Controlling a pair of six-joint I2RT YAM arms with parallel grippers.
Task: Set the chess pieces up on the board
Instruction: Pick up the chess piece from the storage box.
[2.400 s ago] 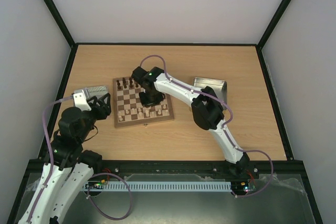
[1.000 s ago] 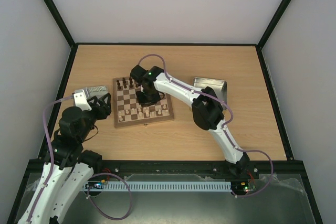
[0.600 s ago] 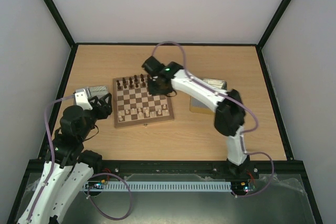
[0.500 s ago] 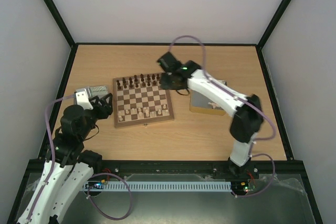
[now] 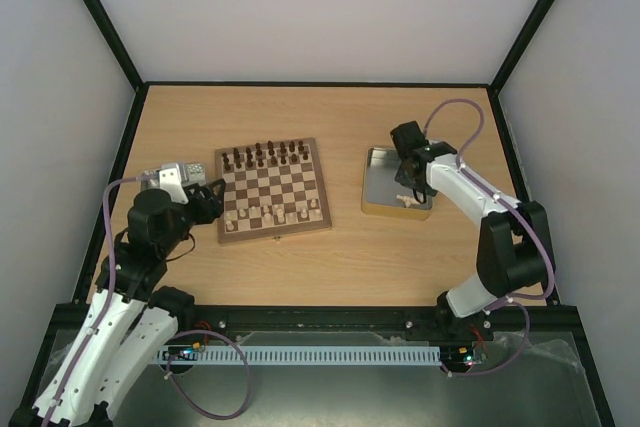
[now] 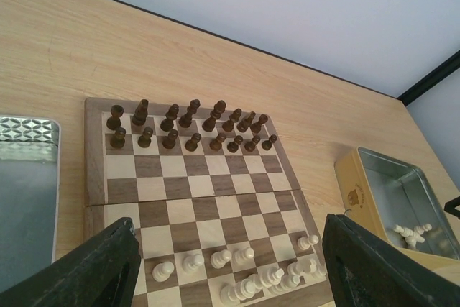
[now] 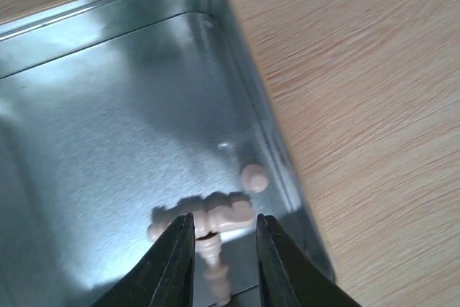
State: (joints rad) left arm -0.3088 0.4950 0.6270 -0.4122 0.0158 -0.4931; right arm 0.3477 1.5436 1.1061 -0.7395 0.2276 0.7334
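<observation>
Since the earlier frames, my right arm has swung off the board (image 5: pixel 272 187) and now reaches over the right tin (image 5: pixel 384 210), which lies on the table well to the right of the board.

Right gripper (image 7: pixel 225 219): pointed down into the right tin near one of its corners. Its fingers (image 7: pixel 175 260) stand narrowly apart, with a few loose cream chess pieces (image 7: pixel 231 213) lying on the tin floor between and just beyond the tips. Whether the pads actually pinch a piece I cannot tell.

Left gripper (image 6: pixel 228 249): positioned just off the left edge of the board, facing across it. Jaws are spread wide and hold nothing.

On the board, cream chess pieces stand in the two rows nearest my bases, and these rows are only partly filled. Dark pieces (image 6: pixel 190 124) occupy the two far rows. The left tin (image 6: pixel 25 177) lies just beside the left edge of the board, not touching it.
</observation>
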